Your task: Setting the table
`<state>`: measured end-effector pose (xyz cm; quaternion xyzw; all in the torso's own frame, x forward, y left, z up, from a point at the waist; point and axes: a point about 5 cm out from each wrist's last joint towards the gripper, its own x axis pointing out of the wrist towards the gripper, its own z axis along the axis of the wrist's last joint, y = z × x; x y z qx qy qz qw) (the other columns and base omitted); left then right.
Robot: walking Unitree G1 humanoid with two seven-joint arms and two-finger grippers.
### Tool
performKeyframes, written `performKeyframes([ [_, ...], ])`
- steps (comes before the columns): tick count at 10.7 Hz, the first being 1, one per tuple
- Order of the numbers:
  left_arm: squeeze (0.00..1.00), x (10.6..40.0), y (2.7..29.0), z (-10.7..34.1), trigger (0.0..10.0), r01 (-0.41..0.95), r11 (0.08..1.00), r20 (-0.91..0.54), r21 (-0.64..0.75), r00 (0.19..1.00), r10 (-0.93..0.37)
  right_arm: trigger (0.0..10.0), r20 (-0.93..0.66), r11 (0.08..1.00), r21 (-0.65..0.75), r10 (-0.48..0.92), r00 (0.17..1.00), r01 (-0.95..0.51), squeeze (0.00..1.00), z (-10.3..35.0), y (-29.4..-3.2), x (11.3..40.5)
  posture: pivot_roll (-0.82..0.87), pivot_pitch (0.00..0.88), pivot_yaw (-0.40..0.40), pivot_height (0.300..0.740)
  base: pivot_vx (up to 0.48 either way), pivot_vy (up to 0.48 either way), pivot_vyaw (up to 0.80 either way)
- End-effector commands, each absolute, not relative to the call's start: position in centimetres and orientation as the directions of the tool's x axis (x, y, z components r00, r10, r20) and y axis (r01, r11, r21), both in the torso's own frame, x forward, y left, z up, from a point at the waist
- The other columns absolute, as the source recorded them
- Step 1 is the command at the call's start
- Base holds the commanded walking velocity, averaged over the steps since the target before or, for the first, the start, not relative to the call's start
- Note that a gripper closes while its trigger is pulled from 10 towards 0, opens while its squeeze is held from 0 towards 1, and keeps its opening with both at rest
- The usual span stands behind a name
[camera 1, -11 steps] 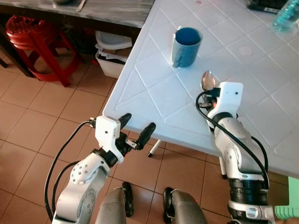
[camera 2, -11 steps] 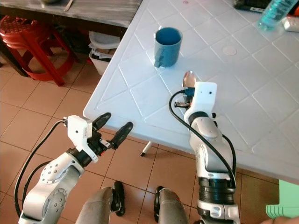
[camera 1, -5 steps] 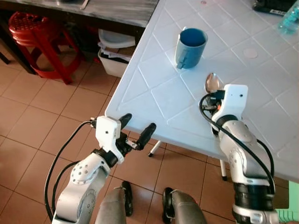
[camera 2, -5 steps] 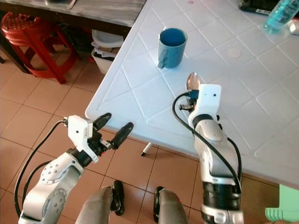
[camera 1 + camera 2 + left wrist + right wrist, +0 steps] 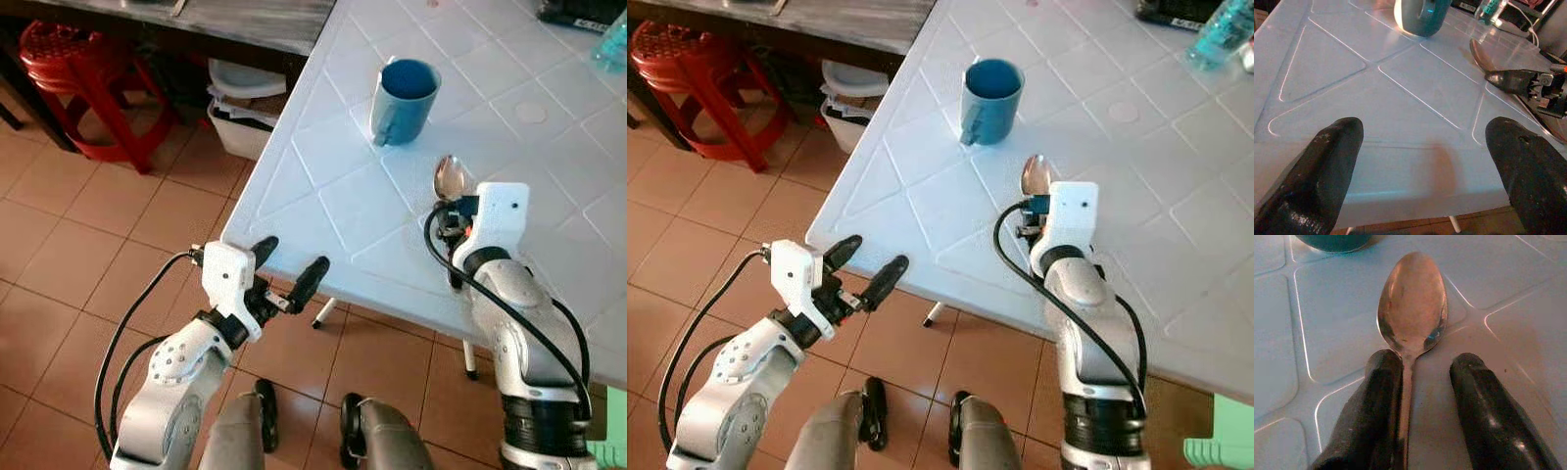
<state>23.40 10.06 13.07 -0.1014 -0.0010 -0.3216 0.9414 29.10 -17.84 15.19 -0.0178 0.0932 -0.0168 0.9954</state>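
A metal spoon lies on the white plastic table, bowl pointing at a blue mug that stands upright farther in. My right gripper rests low over the spoon's handle. It is open, with the handle lying along the inside of one finger and a gap to the other. The same gripper sits just behind the spoon's bowl. My left gripper hovers open and empty at the table's near corner, its fingers spread at the level of the edge.
A red stool and a white bin stand on the tiled floor to the left, beside a grey-topped table. A teal bottle and a dark object sit at the white table's far right.
The camera has shifted a little. My right gripper sits slightly nearer the table's edge. The spoon, the mug and the left arm hold their places.
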Motion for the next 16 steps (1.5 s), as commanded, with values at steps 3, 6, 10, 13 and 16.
performKeyframes([
  [3,0.0,23.1,10.1,13.1,10.0,0.612,0.769,0.06,-0.185,0.788,-0.613,10.0,-0.396,1.0,-0.008,0.017,0.918,-0.022,0.0,10.8,-16.8,27.5,-0.03,0.276,0.021,0.74,0.0,0.0,0.0],
  [6,0.0,23.1,10.0,13.0,10.0,0.614,0.767,0.058,-0.185,0.786,-0.616,8.0,-0.414,1.0,0.005,0.03,0.91,-0.031,0.0,10.4,-16.6,27.0,-0.03,0.279,0.022,0.74,0.0,0.0,0.0],
  [10,0.0,23.0,9.9,13.0,10.0,0.617,0.764,0.057,-0.188,0.783,-0.619,0.0,-0.458,0.999,0.029,0.033,0.889,-0.022,0.0,9.4,-16.8,26.5,-0.03,0.283,0.02,0.74,0.0,0.0,0.0],
  [13,0.0,23.0,9.8,13.0,10.0,0.618,0.763,0.058,-0.189,0.783,-0.62,0.0,-0.466,1.0,0.031,0.01,0.885,0.005,0.0,9.2,-17.1,26.4,-0.04,0.284,0.018,0.74,0.0,0.0,0.0],
  [16,0.0,23.2,9.8,13.0,10.0,0.617,0.765,0.057,-0.185,0.784,-0.618,0.0,-0.448,0.999,0.028,-0.023,0.894,0.04,0.0,9.4,-17.4,26.8,-0.04,0.287,0.018,0.74,0.0,0.0,0.0],
])
